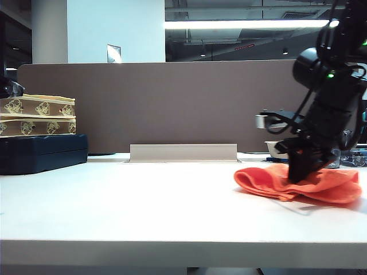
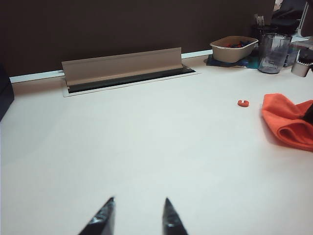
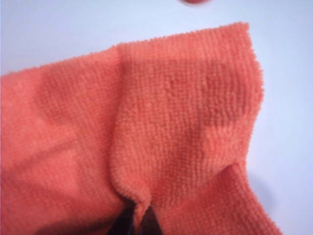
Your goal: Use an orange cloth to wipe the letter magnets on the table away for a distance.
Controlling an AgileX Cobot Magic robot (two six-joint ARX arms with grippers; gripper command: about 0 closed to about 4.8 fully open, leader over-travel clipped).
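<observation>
Right gripper (image 1: 299, 172) pinches the orange cloth (image 1: 298, 184) at right of the table (image 1: 143, 206) — one red letter magnet (image 2: 243, 103) (others unseen) lies just beside it, unwiped; left gripper (image 2: 138, 213) hovers partly open, far left.

Orange cloth (image 1: 321, 184), uniformly bright orange with a fine looped pile; the black right hand (image 1: 299, 175) is clamped on it. One red letter magnet (image 2: 243, 103) lies on the pale white-grey tabletop (image 1: 143, 200). Left hand (image 2: 138, 215): black fingers slightly apart, glossy at the tips. Far partition (image 1: 172, 103): plain brown. Far left: dark blue case (image 1: 43, 153) beneath tan boxes (image 1: 37, 116) bearing a repeated printed motif.
</observation>
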